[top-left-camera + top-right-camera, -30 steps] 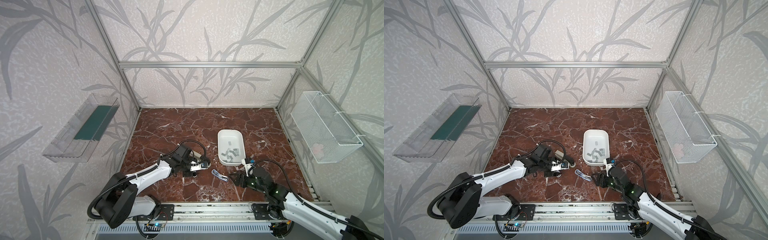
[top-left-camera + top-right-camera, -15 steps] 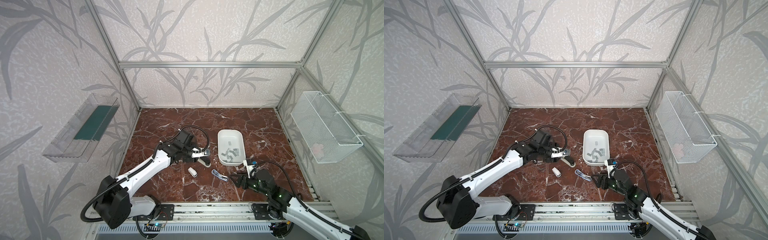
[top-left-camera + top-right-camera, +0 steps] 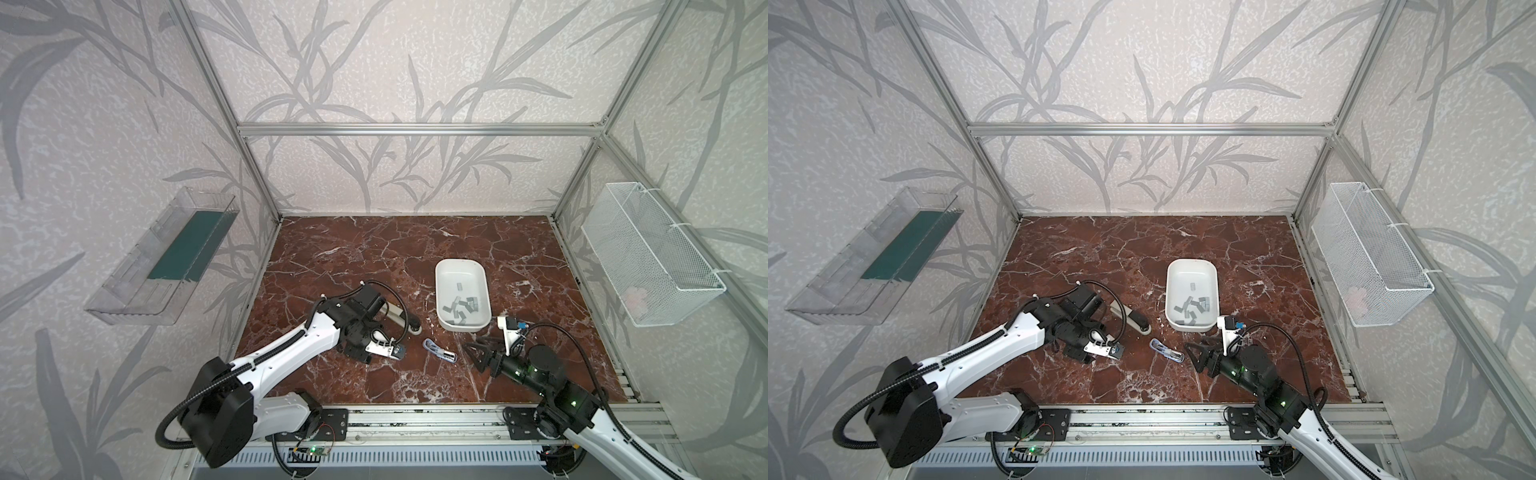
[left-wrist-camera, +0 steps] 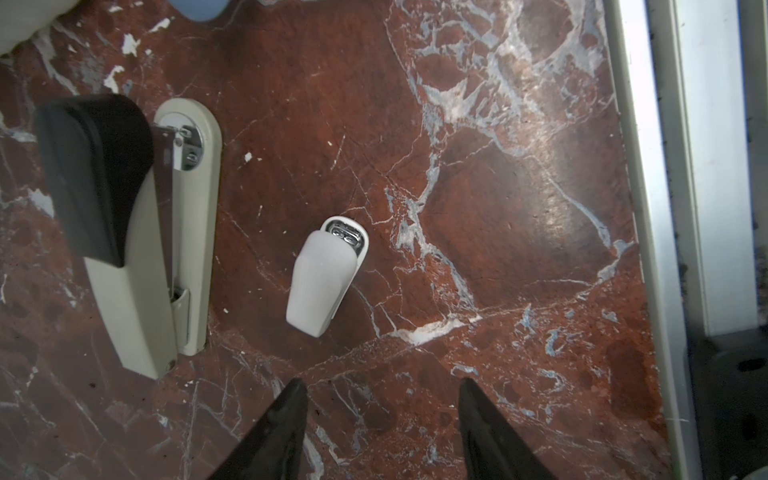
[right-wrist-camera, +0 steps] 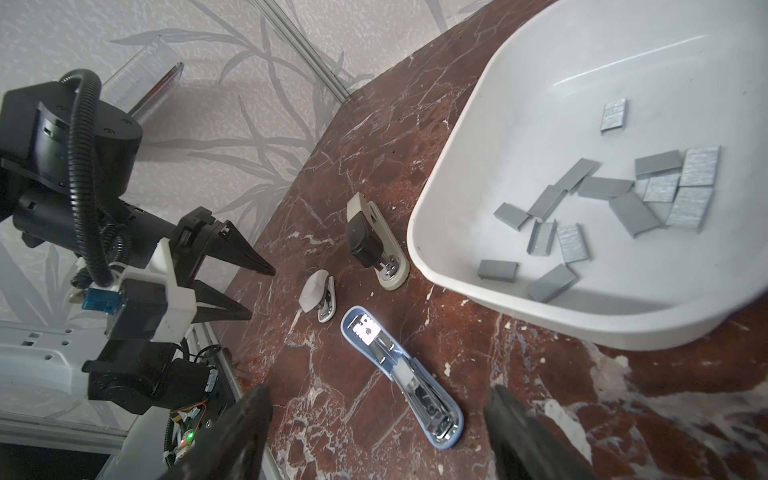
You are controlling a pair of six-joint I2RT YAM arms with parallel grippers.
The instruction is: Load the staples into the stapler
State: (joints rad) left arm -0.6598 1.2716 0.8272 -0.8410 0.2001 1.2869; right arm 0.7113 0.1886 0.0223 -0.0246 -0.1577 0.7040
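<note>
Grey metal staples (image 5: pixel 633 212), about a dozen short flat strips, lie loose in a white oval plastic tray (image 5: pixel 498 124) just beyond the right claw (image 3: pixel 478 355) and off to one side of it, most of them overlapping in a heap and one lying apart deeper in the tray. The right claw is spread wide and empty, low over the red-brown marble-patterned surface (image 3: pixel 374 257). Directly ahead of it a slim blue-edged stapler (image 5: pixel 405 370) lies opened out flat, its shiny metal channel facing up. The left claw (image 4: pixel 381 384), also spread and holding nothing, hangs just short of a small white plastic stapler (image 4: pixel 324 278), with a larger beige-and-black stapler (image 4: pixel 137 249) further ahead and to the side. Each strip looks very light, thin and stiff, yet likely to snap along its glued joints if squeezed hard or bent. Smooth metal on slick plastic should skid away from a clumsy pinch. The safest hold appears to be a gentle pinch across the narrow width, on the two long edges, of a strip lying clear of the heap.
</note>
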